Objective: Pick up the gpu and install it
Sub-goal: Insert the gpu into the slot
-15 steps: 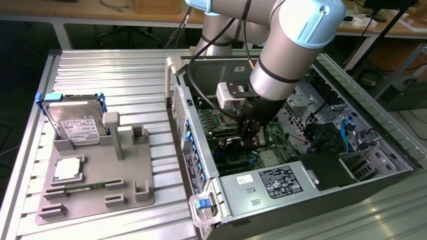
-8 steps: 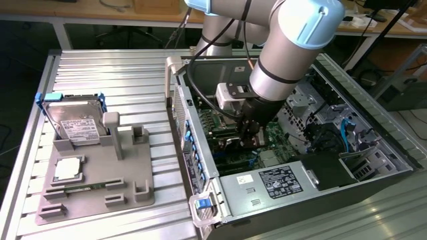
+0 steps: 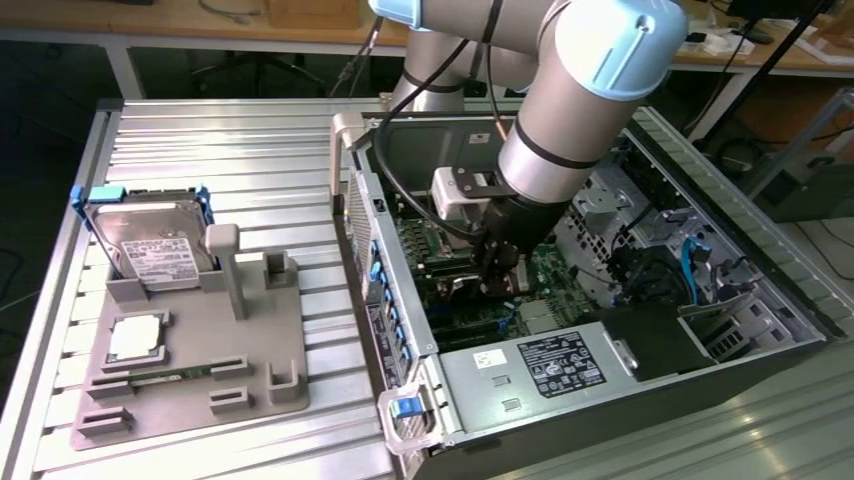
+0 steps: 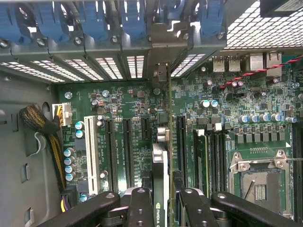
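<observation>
The gpu (image 4: 160, 163) shows edge-on in the wrist view as a thin card with a green board edge and a metal end bracket. It stands upright over the motherboard (image 4: 123, 99), between two long black expansion slots (image 4: 181, 142). My gripper (image 4: 161, 201) is shut on it, with black fingers (image 4: 140, 205) pressing both faces. The bracket end points at the rear slot openings (image 4: 135, 66). In the exterior view my gripper (image 3: 505, 272) reaches down inside the open computer case (image 3: 400, 330), low over the board, and hides most of the card.
A grey fixture tray (image 3: 200, 385) at the exterior view's left holds a silver hard drive (image 3: 154, 250), a processor chip (image 3: 136, 338) and a green memory stick (image 3: 154, 375). Inside the case are the power supply (image 3: 561, 365), an open processor socket (image 4: 258, 182), blue slot latches (image 4: 128, 19) and a cable bundle (image 4: 42, 123).
</observation>
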Tool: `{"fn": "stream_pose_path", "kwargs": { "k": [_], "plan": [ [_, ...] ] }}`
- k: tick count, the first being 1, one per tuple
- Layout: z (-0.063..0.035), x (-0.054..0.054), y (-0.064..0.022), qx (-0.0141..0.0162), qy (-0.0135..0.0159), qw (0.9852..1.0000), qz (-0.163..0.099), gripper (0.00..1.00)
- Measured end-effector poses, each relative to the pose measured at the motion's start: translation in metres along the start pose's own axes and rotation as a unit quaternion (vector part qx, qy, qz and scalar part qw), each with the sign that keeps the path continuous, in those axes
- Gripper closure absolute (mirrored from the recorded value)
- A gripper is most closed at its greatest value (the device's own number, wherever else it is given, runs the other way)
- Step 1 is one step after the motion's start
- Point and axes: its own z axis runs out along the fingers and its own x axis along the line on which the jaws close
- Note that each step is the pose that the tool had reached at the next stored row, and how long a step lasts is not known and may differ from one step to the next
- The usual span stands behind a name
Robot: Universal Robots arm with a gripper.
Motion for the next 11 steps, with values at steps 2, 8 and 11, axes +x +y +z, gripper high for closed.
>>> {"fn": "stream_pose_path", "kwargs": {
  "k": [2, 8, 11],
  "plan": [
    [-0.0005, -0.0001, 0.0000, 0.0000, -0.0004, 1.0000, 0.000, 0.73],
    [-0.0048, -0.0003, 0.0000, -0.0009, -0.0002, 1.0000, 0.000, 0.73],
    [-0.0068, -0.0004, 0.0001, -0.0013, -0.0001, 1.0000, 0.000, 0.73]
  ]
}}
